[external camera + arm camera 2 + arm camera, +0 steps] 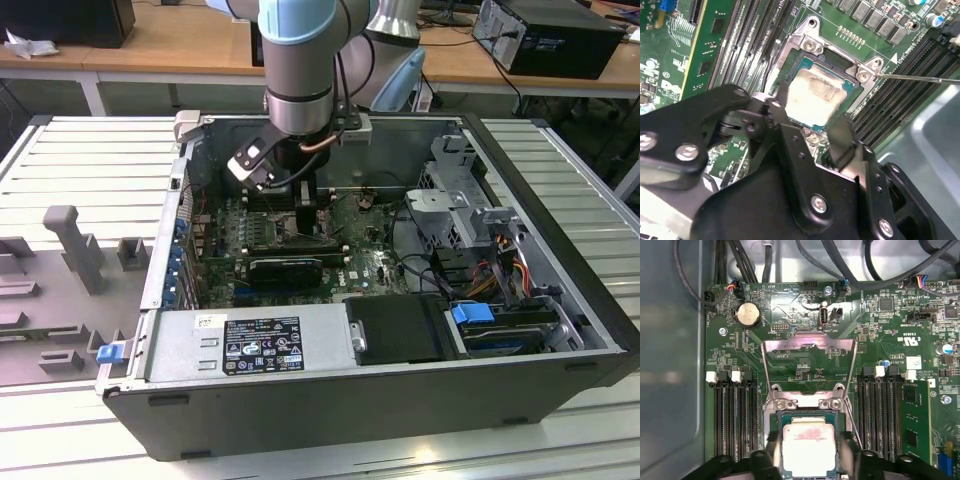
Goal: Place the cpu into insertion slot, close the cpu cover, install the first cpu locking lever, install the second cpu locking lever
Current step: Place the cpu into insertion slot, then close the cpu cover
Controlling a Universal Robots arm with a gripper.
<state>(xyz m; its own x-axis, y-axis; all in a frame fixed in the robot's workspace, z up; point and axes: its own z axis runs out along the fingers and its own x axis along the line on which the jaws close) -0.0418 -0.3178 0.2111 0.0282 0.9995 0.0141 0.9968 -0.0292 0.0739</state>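
Second wrist view: claw (811,116) open around two opposite edges of cpu (816,95), low in slot (827,56). First wrist view: cover (790,343) stands raised. Risk: a cpu tilted or offset at release may seat crooked and damage the slot.
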